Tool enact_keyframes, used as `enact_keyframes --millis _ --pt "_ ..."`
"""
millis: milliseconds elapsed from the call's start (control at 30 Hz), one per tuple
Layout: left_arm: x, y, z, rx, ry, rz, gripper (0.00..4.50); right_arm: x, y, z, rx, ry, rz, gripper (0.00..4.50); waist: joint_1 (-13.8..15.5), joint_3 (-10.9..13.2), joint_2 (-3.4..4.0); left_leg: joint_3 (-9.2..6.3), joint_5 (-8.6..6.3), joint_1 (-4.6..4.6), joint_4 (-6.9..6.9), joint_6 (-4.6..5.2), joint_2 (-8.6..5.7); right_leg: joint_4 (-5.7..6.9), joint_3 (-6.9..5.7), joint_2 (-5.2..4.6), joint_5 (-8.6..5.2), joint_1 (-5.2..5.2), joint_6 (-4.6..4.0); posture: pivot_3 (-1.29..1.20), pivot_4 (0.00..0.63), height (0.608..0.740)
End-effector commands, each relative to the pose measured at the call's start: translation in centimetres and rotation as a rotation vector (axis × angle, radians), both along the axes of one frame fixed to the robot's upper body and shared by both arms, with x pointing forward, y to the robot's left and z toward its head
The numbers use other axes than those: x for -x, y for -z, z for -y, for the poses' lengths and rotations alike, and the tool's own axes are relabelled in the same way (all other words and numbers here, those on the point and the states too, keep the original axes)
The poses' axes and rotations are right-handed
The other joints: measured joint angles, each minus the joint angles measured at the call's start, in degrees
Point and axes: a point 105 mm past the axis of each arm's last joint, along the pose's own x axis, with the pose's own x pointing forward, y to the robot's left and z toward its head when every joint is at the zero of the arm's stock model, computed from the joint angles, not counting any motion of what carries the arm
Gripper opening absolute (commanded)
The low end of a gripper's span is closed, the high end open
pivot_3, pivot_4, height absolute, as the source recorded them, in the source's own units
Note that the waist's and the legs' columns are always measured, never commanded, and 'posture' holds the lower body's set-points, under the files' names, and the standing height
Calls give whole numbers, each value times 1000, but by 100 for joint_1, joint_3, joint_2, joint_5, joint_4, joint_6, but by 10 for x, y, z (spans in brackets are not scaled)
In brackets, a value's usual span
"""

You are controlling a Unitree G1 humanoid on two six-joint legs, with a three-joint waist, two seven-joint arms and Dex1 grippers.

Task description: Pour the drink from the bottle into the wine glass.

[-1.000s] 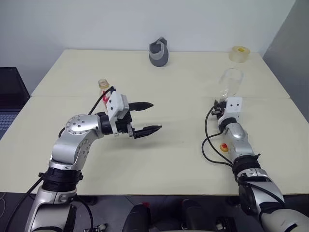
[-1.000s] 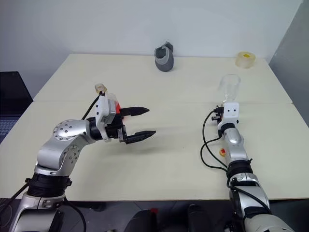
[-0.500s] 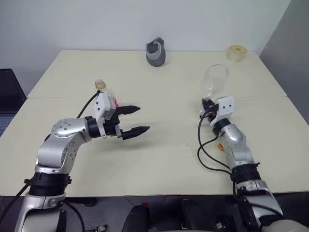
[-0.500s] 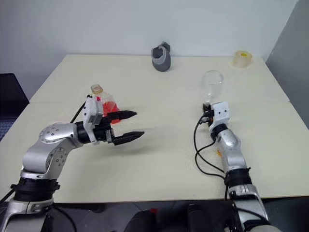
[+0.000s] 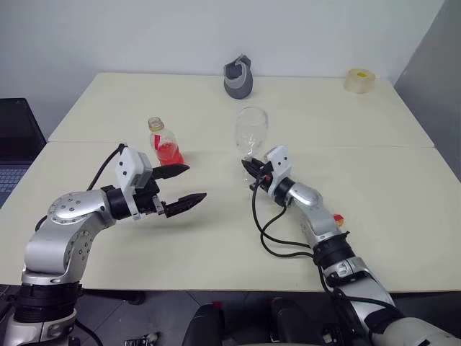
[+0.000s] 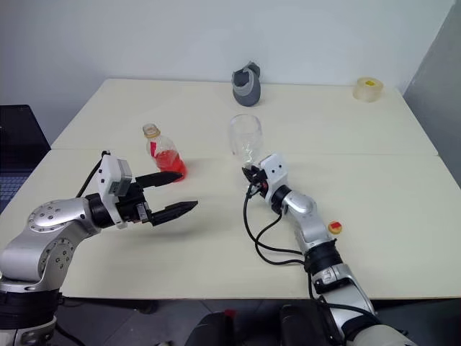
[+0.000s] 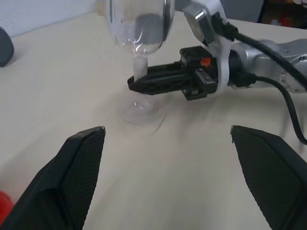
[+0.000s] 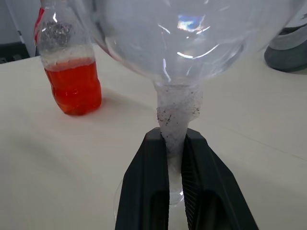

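The right gripper (image 8: 175,158) is clenched on the stem of the wine glass (image 5: 251,128), which is held upright near the middle of the table (image 5: 374,180) — its foot a little above the surface. The bottle (image 5: 164,143), with the red drink (image 8: 73,91) in its lower part, stands just left of the glass. The left gripper (image 5: 181,184) hangs released in front of the bottle — touching nothing.

Drink (image 8: 73,91) red; wine glass (image 5: 251,128) clear; cap (image 5: 154,123) maybe yellowish.
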Motion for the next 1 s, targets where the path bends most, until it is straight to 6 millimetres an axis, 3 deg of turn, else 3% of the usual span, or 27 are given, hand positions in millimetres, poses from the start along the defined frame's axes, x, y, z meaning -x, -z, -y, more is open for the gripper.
enact_keyframes --millis 33,367,767,800,1000 --pt "3 -12 0 -17 -9 54 4500 -2 -13 -7 -6 -36 63 82 -2 0 0 2 0 0 0 0 0 0 1 0 0 0 0 0 150 740" --pt "7 -23 1 22 -35 75 4500 1 3 -11 21 -86 14 82 -15 0 0 0 0 2 1 0 3 3 1 0 1 0 -1 0 150 740" --pt "10 -28 -3 22 -63 95 4500 9 9 -13 51 -133 6 4289 -18 0 1 -2 0 2 0 0 3 3 0 1 1 0 -2 0 150 740" --pt "10 -29 -3 24 -66 98 4500 11 10 -11 56 -137 7 4475 -17 0 1 -2 0 2 0 0 3 3 0 1 1 0 -2 0 150 740" --pt "8 -32 -2 38 -73 120 4500 22 17 5 75 -119 -35 4475 2 0 1 -2 0 1 1 0 2 2 0 0 1 1 -2 0 150 740"
